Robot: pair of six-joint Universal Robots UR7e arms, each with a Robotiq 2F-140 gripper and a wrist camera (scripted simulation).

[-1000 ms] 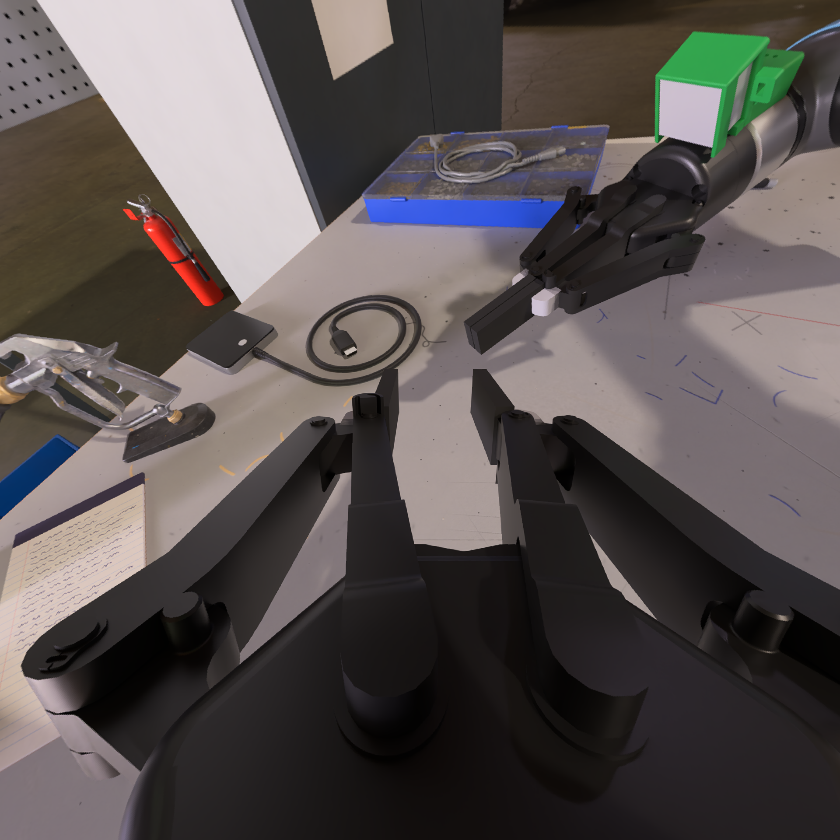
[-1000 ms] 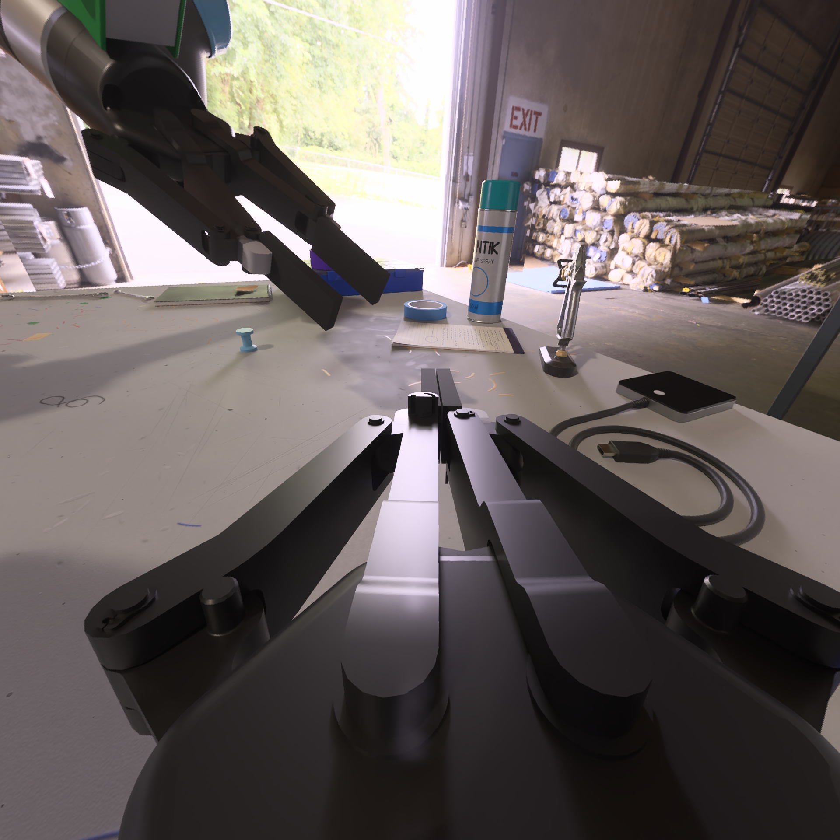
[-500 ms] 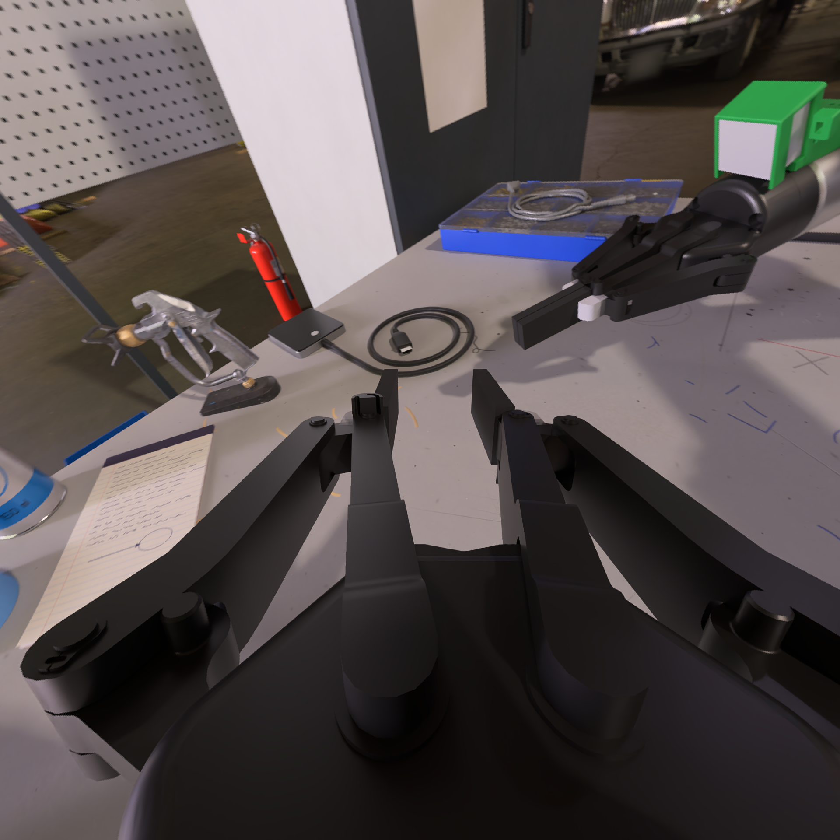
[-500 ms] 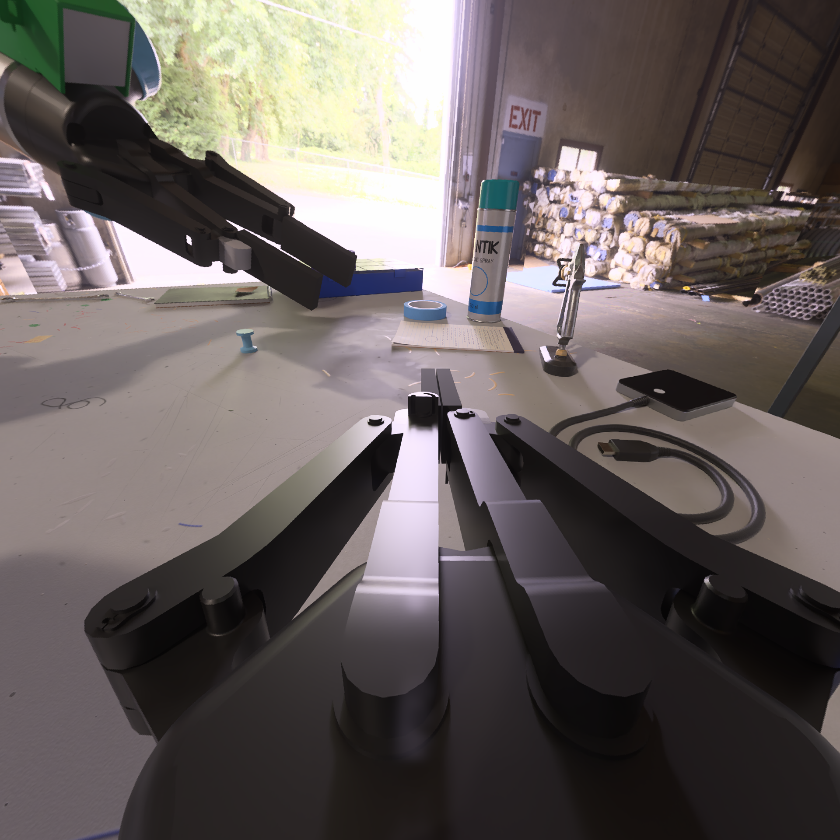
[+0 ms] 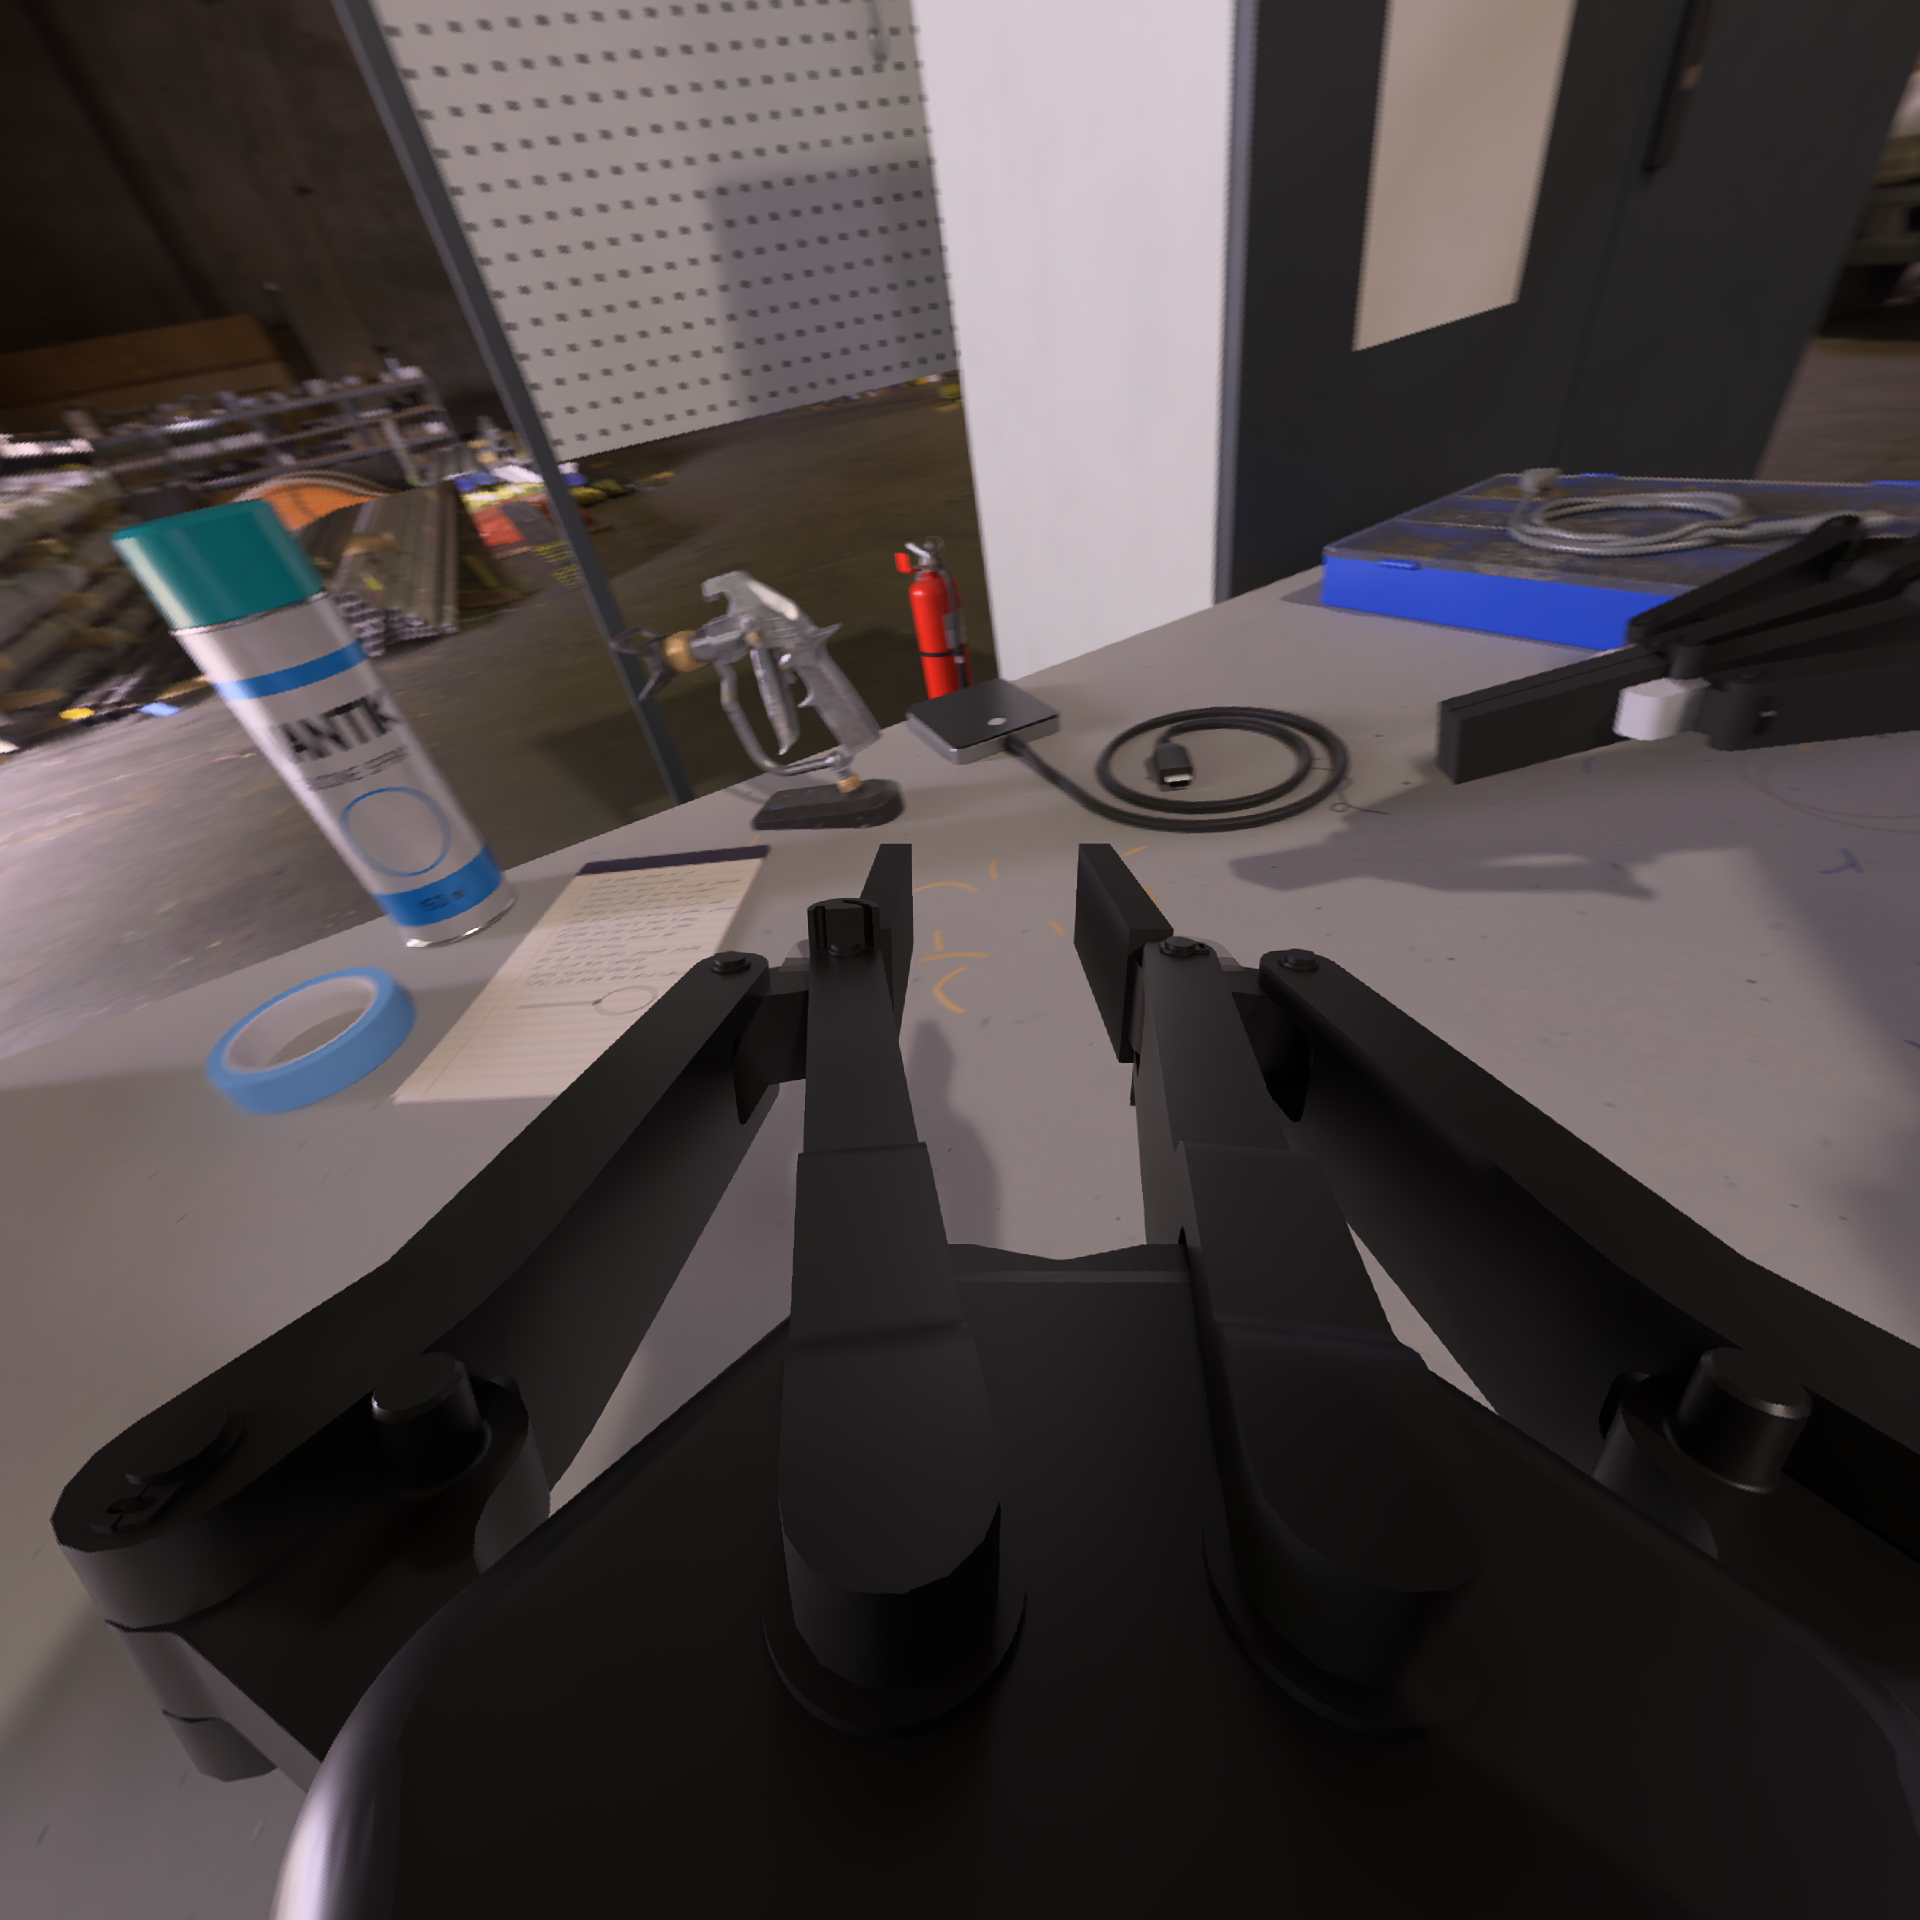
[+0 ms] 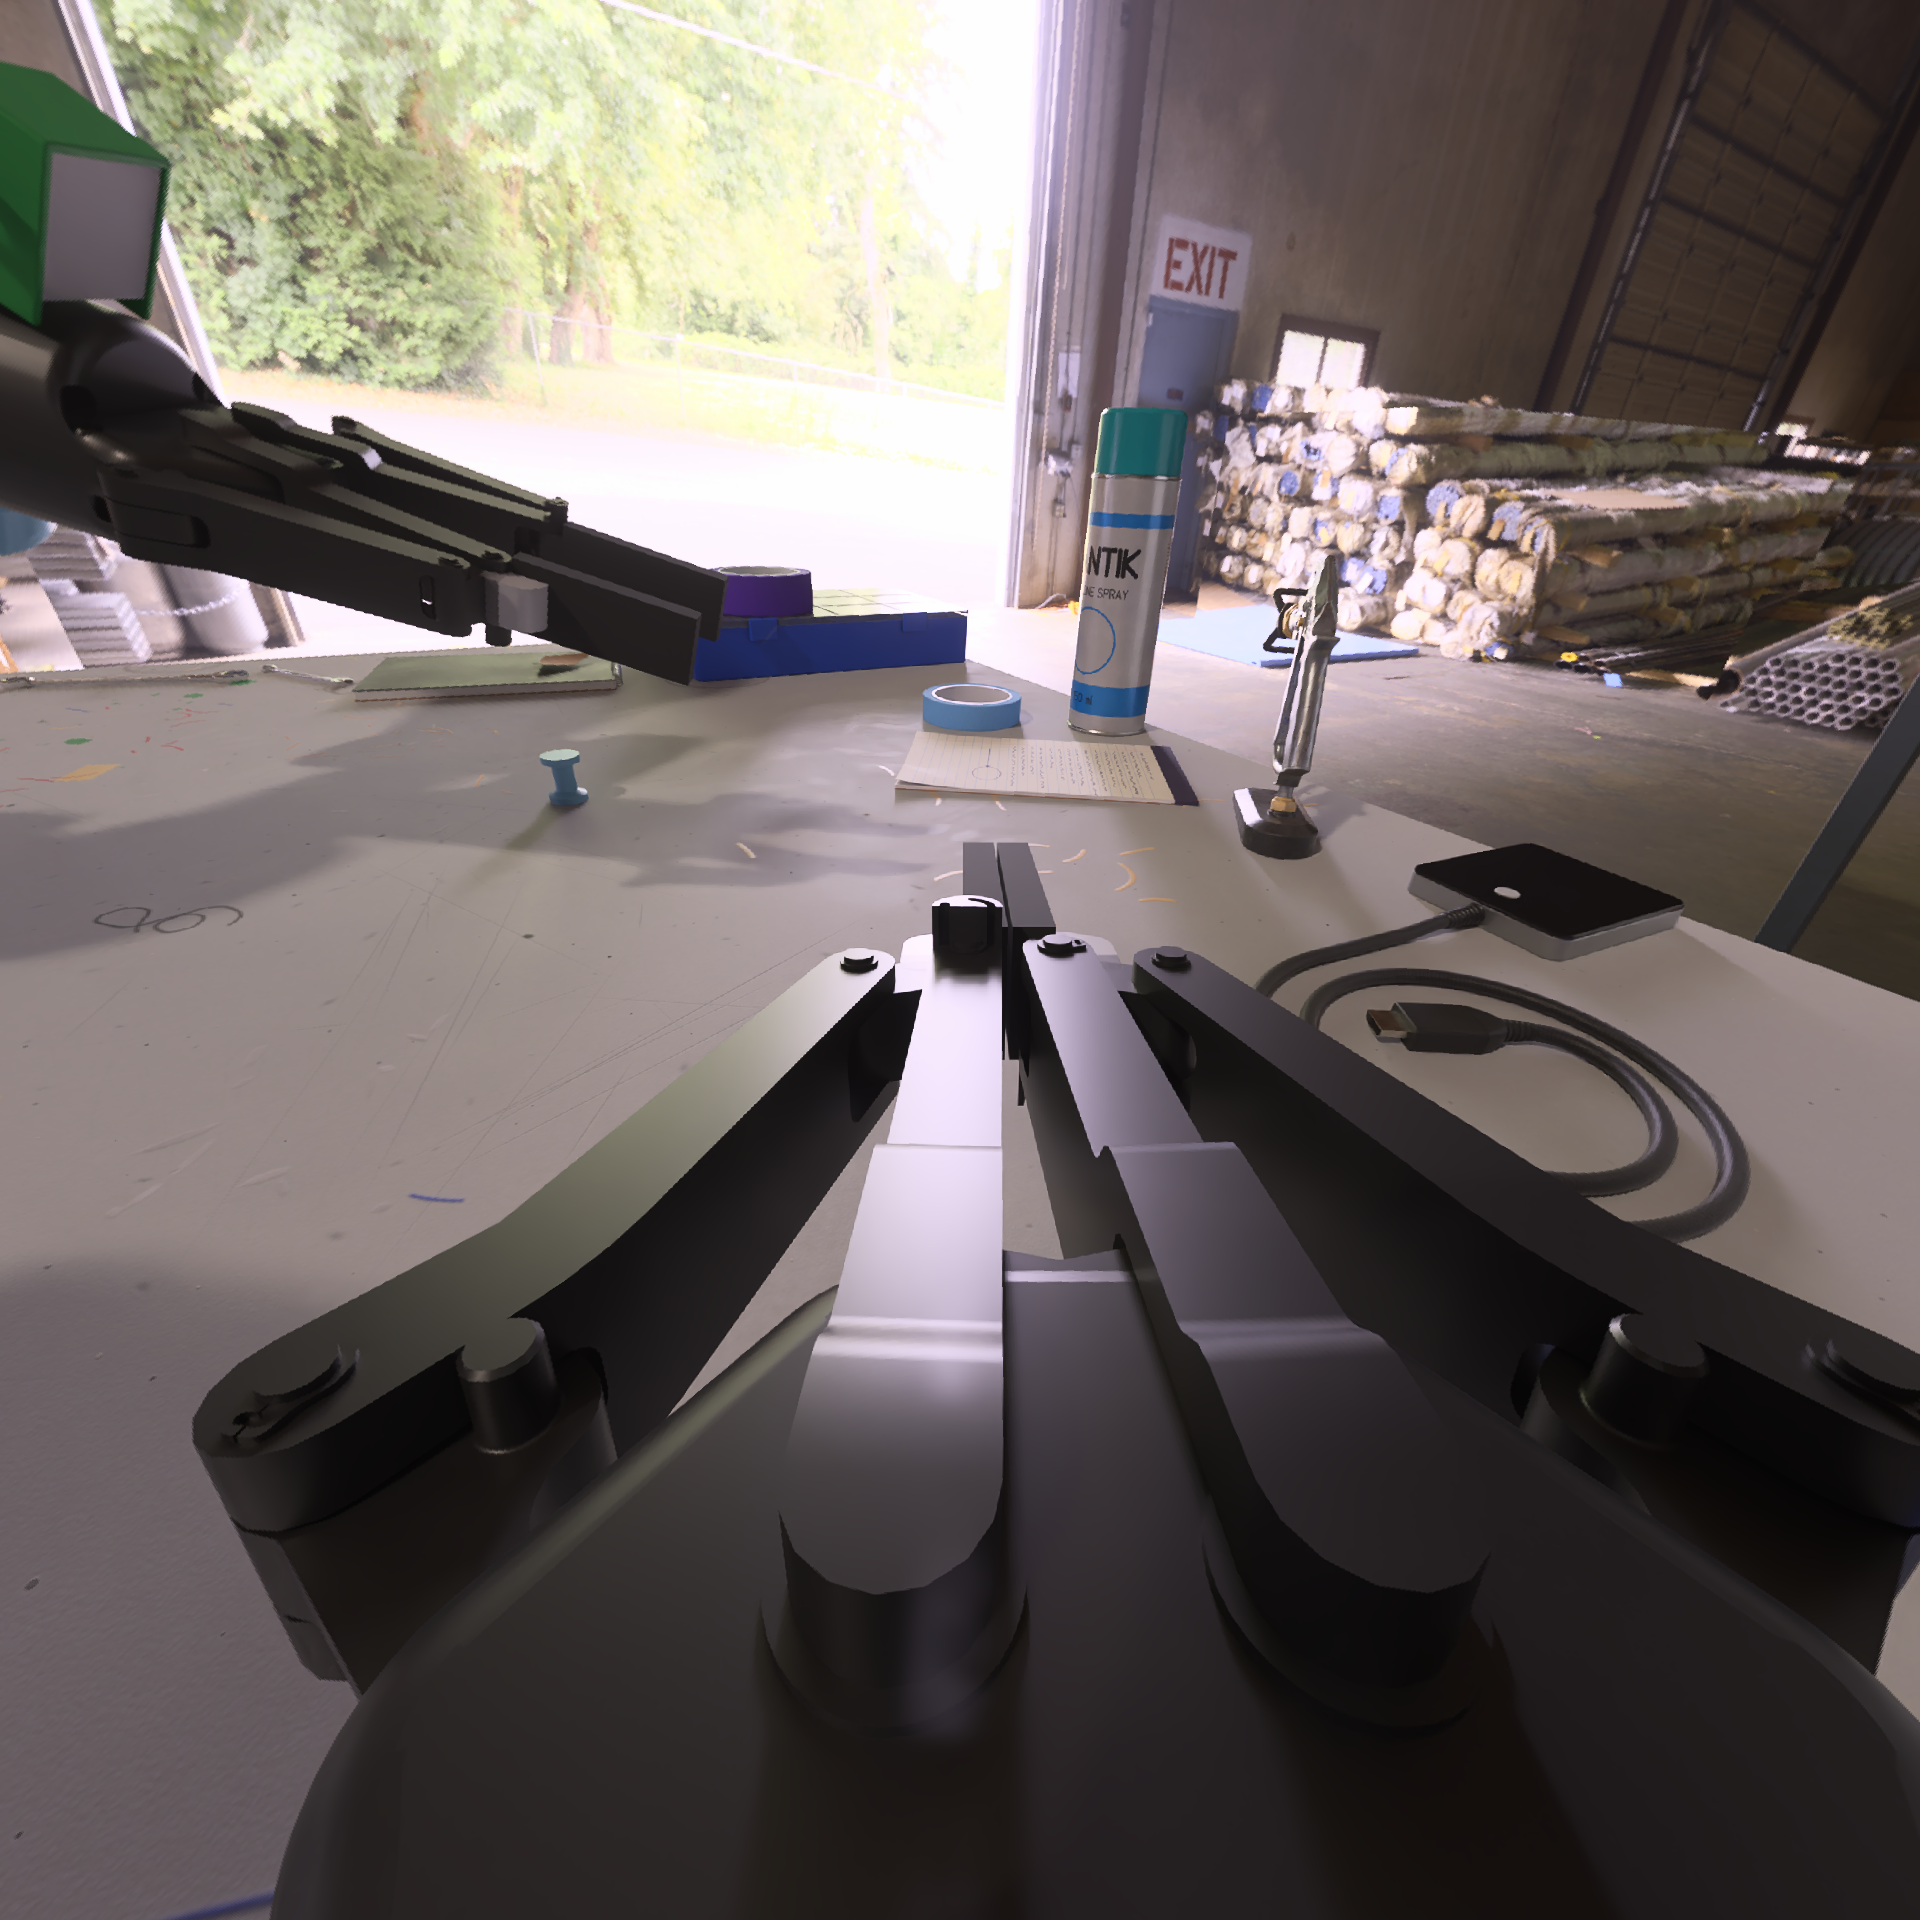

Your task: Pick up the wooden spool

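A small light-blue spool [image 6: 564,779] stands upright on the grey table [image 6: 312,1039], seen only in the right wrist view, at left of centre. My left gripper [image 5: 995,883] is open and empty, held above the table. In the right wrist view it [image 6: 698,621] hangs level, above and behind the spool, with its tips to the spool's right and not touching it. My right gripper [image 6: 995,868] is shut on nothing, low over the table, with the spool ahead and to its left. It also shows at the right edge of the left wrist view [image 5: 1455,740].
A spray can [image 6: 1127,571], a blue tape roll [image 6: 969,709], a notepad [image 6: 1039,771] and a spray gun on a stand [image 6: 1294,727] stand by the table's far edge. A black hub with a coiled cable [image 6: 1538,899] lies at right. A blue organiser box [image 5: 1558,582] sits farther back.
My left gripper has swung left and levelled out, so its view now takes in the spray can, tape roll and notepad. Its fingers stay apart. The right gripper and the spool have not moved.
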